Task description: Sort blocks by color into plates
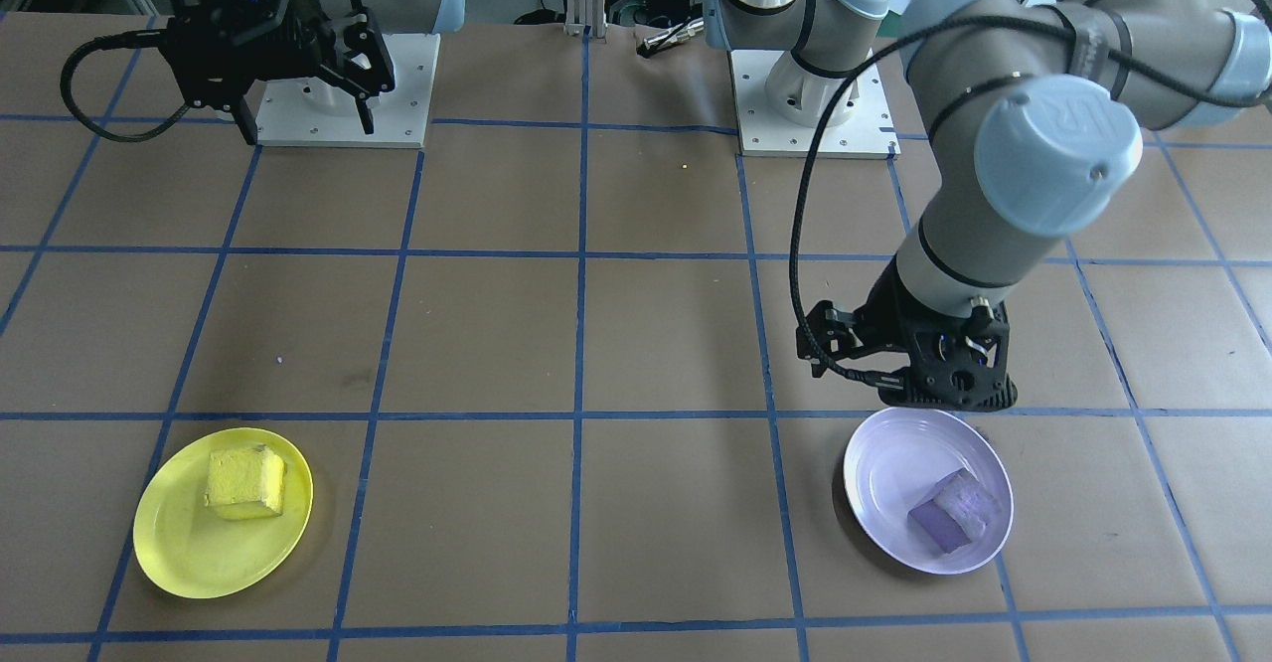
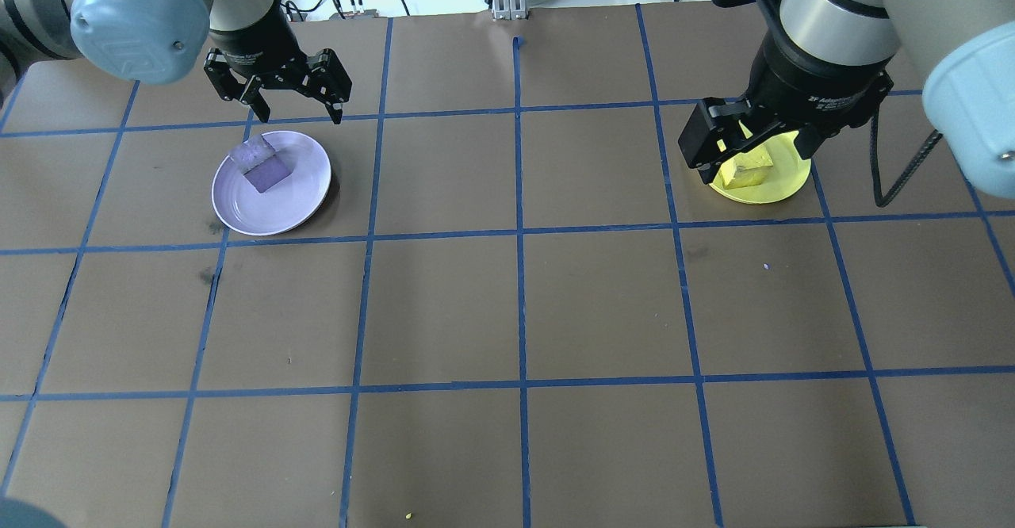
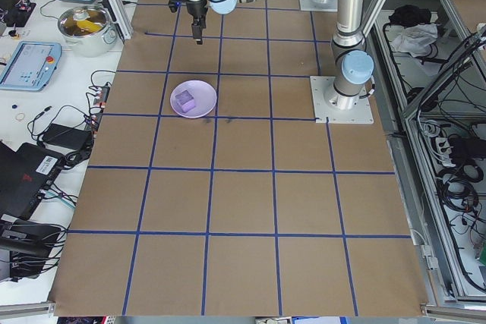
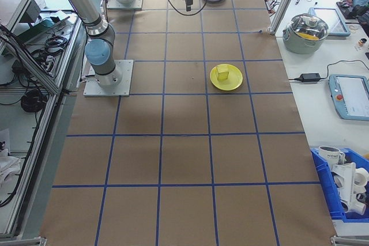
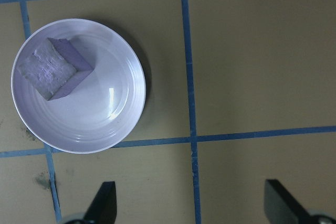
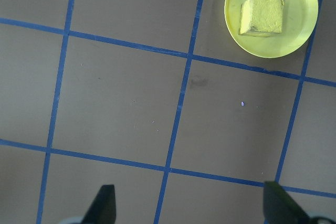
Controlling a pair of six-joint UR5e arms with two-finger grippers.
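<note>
The purple block (image 5: pixel 54 68) is seen lying in the lavender plate (image 5: pixel 113 127), and the yellow block (image 6: pixel 262 16) in the yellow plate (image 6: pixel 299 35), so the sort is judged done. The left gripper (image 2: pixel 279 92) hangs with jaws spread and empty, just beyond the lavender plate's far rim, block on the plate's side away from the gripper. The right gripper (image 1: pixel 298 81), jaws likewise spread, appears raised well off the surface, though its exact height is hard to judge.
</note>
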